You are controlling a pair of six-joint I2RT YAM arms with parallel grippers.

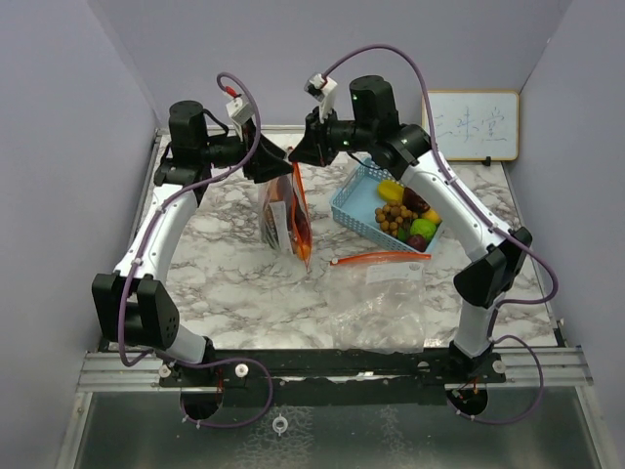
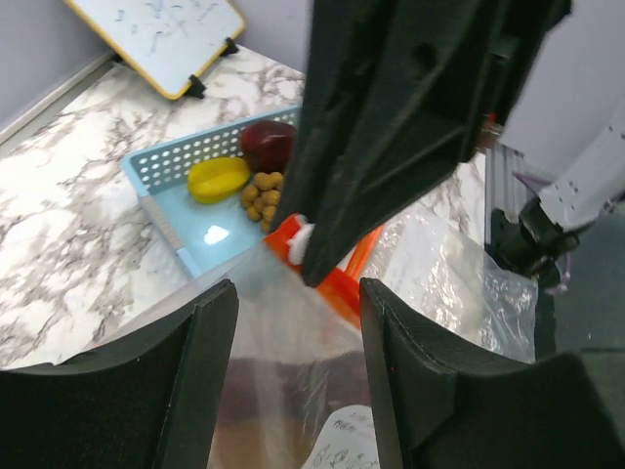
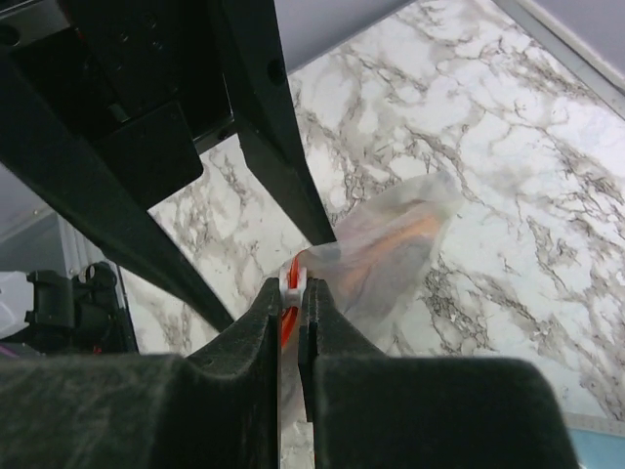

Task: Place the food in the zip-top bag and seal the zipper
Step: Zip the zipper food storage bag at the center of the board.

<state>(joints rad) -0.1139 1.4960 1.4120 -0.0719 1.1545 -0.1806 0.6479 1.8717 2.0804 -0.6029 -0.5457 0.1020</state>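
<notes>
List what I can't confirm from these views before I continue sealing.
- Held bag contents: edge-on from the top, blurred film in left wrist view.
- Zipper, how far closed: right hand pinches it; both hands cover the mouth from above.
- Basket: right hand blocks part in left wrist view.
- Left hand touching the bag or not: unclear, left wrist view.

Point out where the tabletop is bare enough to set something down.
Bare marble lies front-left, between the left arm and the upright bag. The right is crowded: blue basket, with a flat bag before it.
</notes>
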